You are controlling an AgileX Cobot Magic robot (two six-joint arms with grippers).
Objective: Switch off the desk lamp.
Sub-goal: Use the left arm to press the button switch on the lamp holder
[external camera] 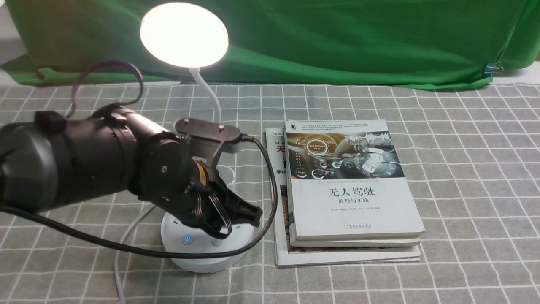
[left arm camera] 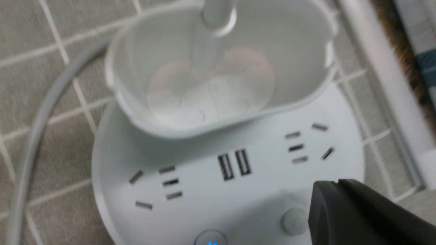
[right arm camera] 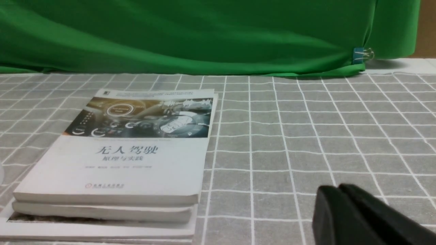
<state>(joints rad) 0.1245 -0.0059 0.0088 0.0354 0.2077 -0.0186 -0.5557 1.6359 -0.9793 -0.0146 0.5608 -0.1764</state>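
At the lower centre of the front view, the black left hand (external camera: 252,214) is held low over the round base of the white desk lamp (external camera: 198,257), its fingers pressed together with nothing between them. From the left wrist view the fingertips (left arm camera: 327,204) are seen just beside the plain round white button (left arm camera: 292,221), apparently not yet on it, while the blue-lit button (left arm camera: 211,239) sits further along the rim. The flat disc head (external camera: 184,33), at the upper left of the frame, is glowing, so the task is judged not yet done.

Several failures can be foreseen. Which of the two buttons governs the light cannot be told; if the wrong one is pressed, the sockets might be switched instead. If the push is delivered off-centre, the narrow tip could slide off the small cap onto the smooth casing. A slanted push could shove the base across the grey checked cloth tabletop (external camera: 464,169) towards the stack of white paperback books (external camera: 350,190) just to its right. The thick black cable (external camera: 275,185), looped from the wrist across the front of the base, could be dragged against it.

The black right hand (right arm camera: 340,204), fingers together and empty, is seen low over the cloth, with the books between it and the lamp.
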